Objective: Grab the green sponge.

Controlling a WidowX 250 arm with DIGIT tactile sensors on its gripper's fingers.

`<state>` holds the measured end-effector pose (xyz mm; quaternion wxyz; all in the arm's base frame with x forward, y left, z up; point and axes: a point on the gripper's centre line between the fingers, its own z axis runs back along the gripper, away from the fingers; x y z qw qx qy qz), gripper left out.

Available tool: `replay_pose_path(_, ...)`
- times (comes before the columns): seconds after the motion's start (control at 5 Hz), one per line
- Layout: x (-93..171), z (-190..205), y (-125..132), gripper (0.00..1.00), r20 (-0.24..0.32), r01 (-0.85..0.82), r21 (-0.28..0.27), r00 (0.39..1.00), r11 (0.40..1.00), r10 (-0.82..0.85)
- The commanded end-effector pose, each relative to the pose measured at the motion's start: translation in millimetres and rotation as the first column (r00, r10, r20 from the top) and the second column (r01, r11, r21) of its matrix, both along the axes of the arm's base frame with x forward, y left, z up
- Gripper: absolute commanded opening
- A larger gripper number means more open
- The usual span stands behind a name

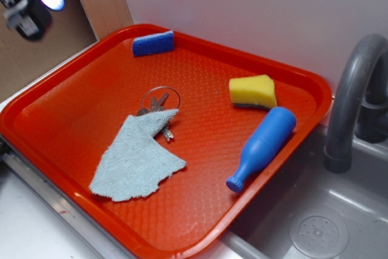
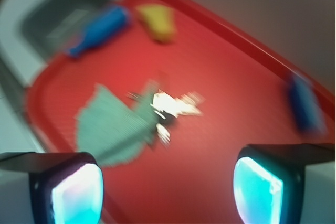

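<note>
my gripper hangs open and empty high above the orange tray, fingers spread wide. the green sponge, yellow foam with a dark layer underneath, lies at the tray's far right, just beside the blue bottle, well apart from the blue sponge, grey cloth and keys.

The gripper has two dark, boxy fingers, and their inside pads glow light blue.
</note>
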<state>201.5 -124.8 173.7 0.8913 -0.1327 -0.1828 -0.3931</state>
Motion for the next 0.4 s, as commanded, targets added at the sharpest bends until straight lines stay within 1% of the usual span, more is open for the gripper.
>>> replay_pose_path(0.0,52,-7,-45,1.0,0.05,0.082,-0.035,0.995,0.996,-0.081)
replay_pose_path(0.2,78,-22,-71,1.0,0.03,0.106,-0.083,0.994,0.991,-0.104)
